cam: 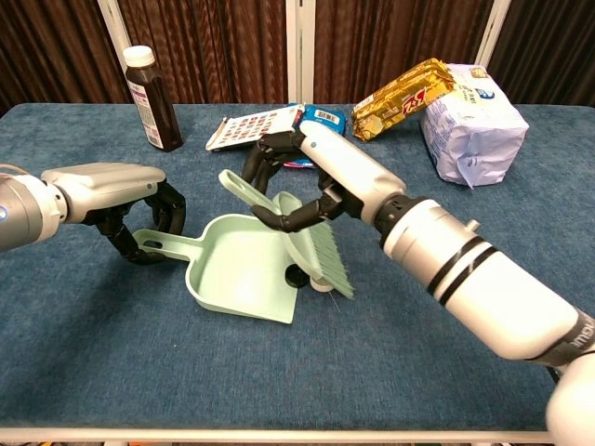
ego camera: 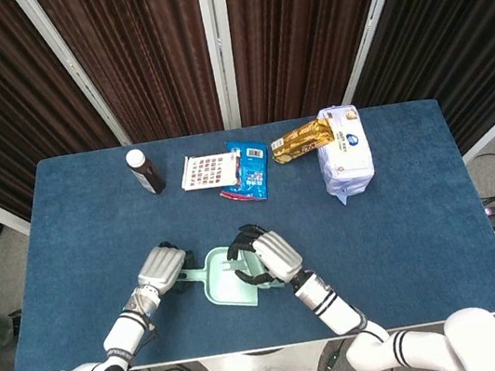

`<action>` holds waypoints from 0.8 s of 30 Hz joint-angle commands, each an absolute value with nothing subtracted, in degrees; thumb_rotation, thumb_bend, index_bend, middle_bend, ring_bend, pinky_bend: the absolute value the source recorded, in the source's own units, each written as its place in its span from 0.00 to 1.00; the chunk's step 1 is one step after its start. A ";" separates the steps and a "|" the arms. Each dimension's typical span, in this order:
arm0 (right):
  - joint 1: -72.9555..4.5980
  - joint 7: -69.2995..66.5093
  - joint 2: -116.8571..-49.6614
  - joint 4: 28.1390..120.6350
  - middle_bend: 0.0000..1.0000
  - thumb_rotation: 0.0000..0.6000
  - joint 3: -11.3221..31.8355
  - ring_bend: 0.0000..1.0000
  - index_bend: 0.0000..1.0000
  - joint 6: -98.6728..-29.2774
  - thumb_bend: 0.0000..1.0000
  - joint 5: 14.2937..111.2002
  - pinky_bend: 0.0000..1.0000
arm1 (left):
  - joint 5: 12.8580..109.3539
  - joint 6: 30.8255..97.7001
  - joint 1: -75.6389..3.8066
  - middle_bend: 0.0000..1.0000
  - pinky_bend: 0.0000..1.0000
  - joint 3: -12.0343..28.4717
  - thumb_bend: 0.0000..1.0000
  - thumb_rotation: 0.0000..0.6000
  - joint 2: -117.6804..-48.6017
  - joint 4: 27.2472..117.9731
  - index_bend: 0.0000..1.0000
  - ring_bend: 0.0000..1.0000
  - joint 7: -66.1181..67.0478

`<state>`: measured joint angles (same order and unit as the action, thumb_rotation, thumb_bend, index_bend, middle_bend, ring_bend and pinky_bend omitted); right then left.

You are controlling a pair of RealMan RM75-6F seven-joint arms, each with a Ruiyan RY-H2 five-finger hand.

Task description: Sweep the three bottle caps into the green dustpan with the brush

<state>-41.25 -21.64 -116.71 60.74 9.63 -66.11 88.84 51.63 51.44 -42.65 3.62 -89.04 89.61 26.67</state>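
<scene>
The green dustpan (cam: 232,274) lies on the blue table, and my left hand (cam: 116,195) grips its handle at the left. My right hand (cam: 311,177) holds the green brush (cam: 321,251) tilted, with its bristles down at the pan's open right edge. A black cap (cam: 296,275) sits at that lip, and a white cap (cam: 322,285) peeks out under the bristles beside it. The red cap is hidden behind the brush. In the head view my left hand (ego camera: 160,267) and right hand (ego camera: 265,254) flank the dustpan (ego camera: 214,285) near the front edge.
Along the back stand a dark bottle (cam: 151,98), a printed card (cam: 256,125), a blue packet (cam: 323,117), a gold packet (cam: 404,98) and a white bag (cam: 474,121). The table's front edge (ego camera: 254,346) runs close in front of the dustpan.
</scene>
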 commanded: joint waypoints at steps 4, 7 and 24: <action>-44.34 -24.66 -120.86 57.05 0.67 1.00 11.66 0.31 0.78 -66.26 0.65 89.30 0.18 | 51.10 51.45 -42.82 0.54 0.22 3.56 0.38 1.00 -89.12 89.63 0.59 0.35 26.79; -45.26 -26.20 -122.90 55.31 0.67 1.00 12.40 0.31 0.78 -66.85 0.65 89.26 0.18 | 50.99 51.49 -42.81 0.54 0.22 3.48 0.38 1.00 -89.27 89.53 0.59 0.35 26.65; -46.46 -33.19 -125.51 51.65 0.67 1.00 14.21 0.31 0.78 -73.62 0.65 90.41 0.18 | 49.95 50.70 -43.83 0.54 0.22 4.11 0.38 1.00 -89.33 89.06 0.59 0.35 26.15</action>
<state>-47.16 -33.10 -127.40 50.17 14.43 -72.46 89.82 50.02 50.72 -43.76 4.04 -89.38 89.06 26.18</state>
